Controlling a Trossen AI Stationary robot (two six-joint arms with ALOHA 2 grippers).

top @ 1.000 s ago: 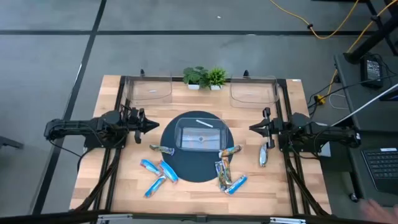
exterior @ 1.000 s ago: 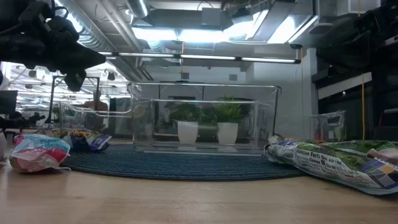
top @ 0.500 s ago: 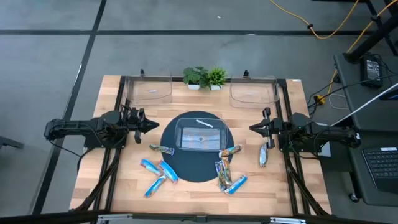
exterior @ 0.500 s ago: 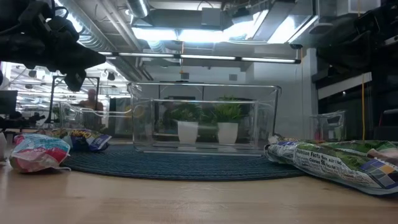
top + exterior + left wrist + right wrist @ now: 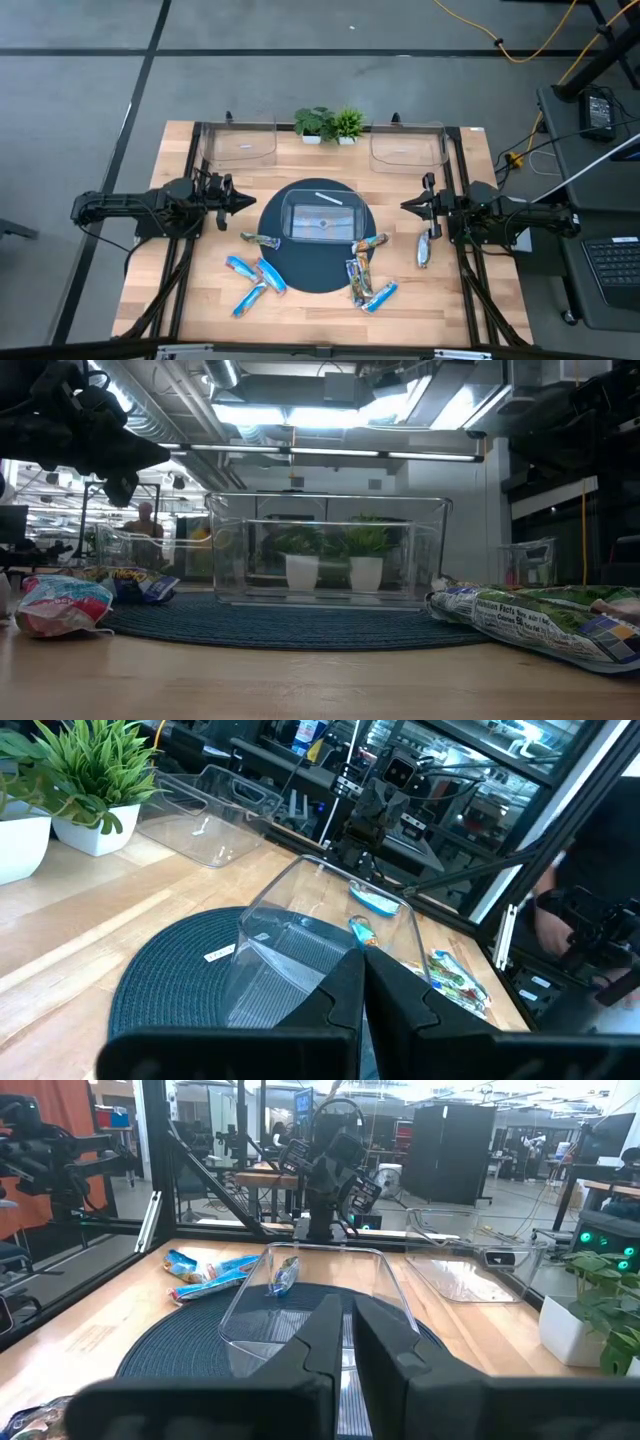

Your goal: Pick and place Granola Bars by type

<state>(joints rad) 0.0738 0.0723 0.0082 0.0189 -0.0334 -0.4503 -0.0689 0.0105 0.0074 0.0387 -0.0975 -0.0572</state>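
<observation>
High view: granola bars [image 5: 256,280] scattered on near half of counter [image 5: 320,310], none in clear bin [image 5: 320,218] on round mat [image 5: 268,238]. Left pincer [image 5: 245,202] and right pincer [image 5: 405,207] flanking mat, fingers closed, holding nothing. Plants [image 5: 330,124] at far edge.

Bench [image 5: 180,290]: pale wood, framed by dark rails.
Centre: round dark mat [image 5: 270,262].
Far edge: two clear bins [image 5: 240,143], two potted plants [image 5: 330,124].
Near side: Granola Bars [image 5: 258,279] scattered on wood and mat rim.
</observation>
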